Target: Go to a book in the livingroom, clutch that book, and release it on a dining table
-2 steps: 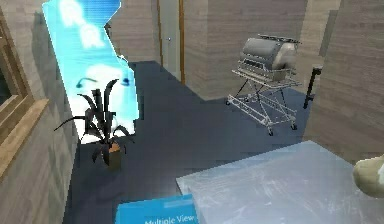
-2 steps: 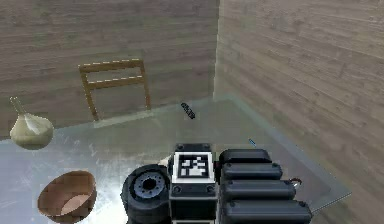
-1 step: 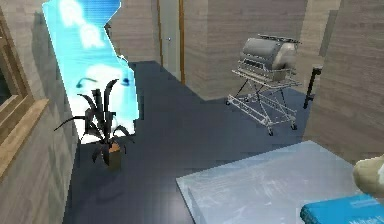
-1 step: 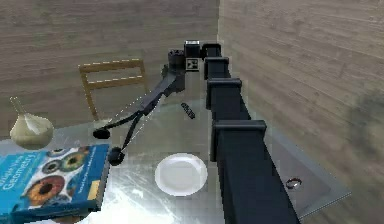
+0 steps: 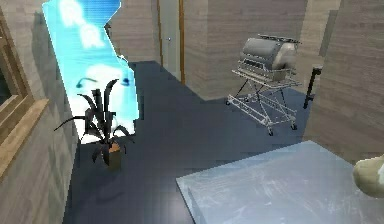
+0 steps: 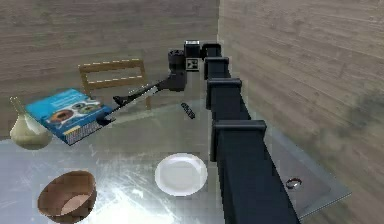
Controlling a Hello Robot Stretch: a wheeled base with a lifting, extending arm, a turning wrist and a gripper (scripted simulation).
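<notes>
A blue book (image 6: 62, 112) with pictures on its cover is tilted above a glass-topped table (image 6: 130, 150) at the arm side view's left. The dark arm (image 6: 232, 130) stretches across the table. The gripper (image 6: 112, 108) reaches left and down from its dark body, and its thin fingers (image 6: 135, 97) end at the book's right edge. It appears to hold the book. The same table's corner (image 5: 270, 190) shows at the forward view's bottom right.
On the table stand a pale vase (image 6: 26, 126), a brown bowl (image 6: 68, 195), a white plate (image 6: 181, 175) and a small dark item (image 6: 186, 108). A wooden chair back (image 6: 115, 72) rises behind the table. Ahead are a potted plant (image 5: 100, 118), a blue panel (image 5: 95, 55), a metal cart (image 5: 266, 75) and open dark floor.
</notes>
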